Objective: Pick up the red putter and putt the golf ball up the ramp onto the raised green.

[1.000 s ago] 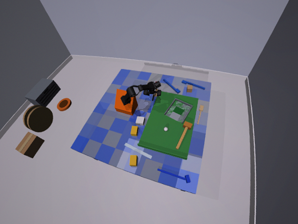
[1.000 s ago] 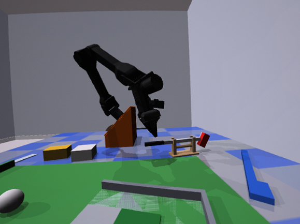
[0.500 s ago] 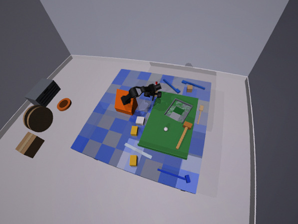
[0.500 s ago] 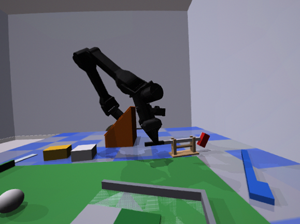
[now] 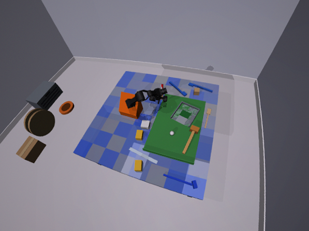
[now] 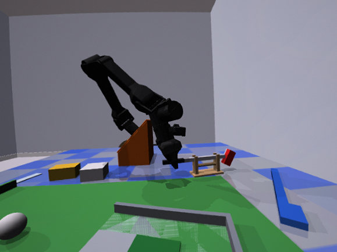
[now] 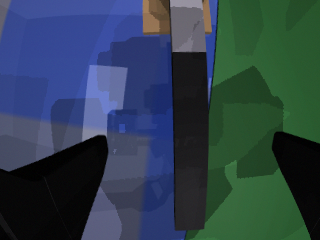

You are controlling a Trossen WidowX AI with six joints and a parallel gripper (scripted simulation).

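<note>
One white golf ball (image 5: 171, 133) (image 6: 10, 226) on green turf mat (image 5: 159, 130) (image 6: 77, 195), near grey-walled ramp frame (image 5: 176, 110) (image 6: 169, 211); farther back, black two-finger gripper (image 5: 159, 98) (image 6: 175, 166) (image 7: 195, 143) spread wide, nothing grasped, fingers either side of black grip of red-headed putter (image 5: 162, 85) (image 6: 202, 158) (image 7: 190, 140); putter lies level on small wooden stand (image 6: 206, 172) (image 7: 156, 22); orange wedge block (image 5: 129, 111) (image 6: 136, 148) behind.

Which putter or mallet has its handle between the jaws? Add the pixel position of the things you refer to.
The red putter (image 5: 162, 86) (image 6: 228, 157) (image 7: 190, 140): only its black grip lies between the open jaws, and it alone rests on a wooden stand.
</note>
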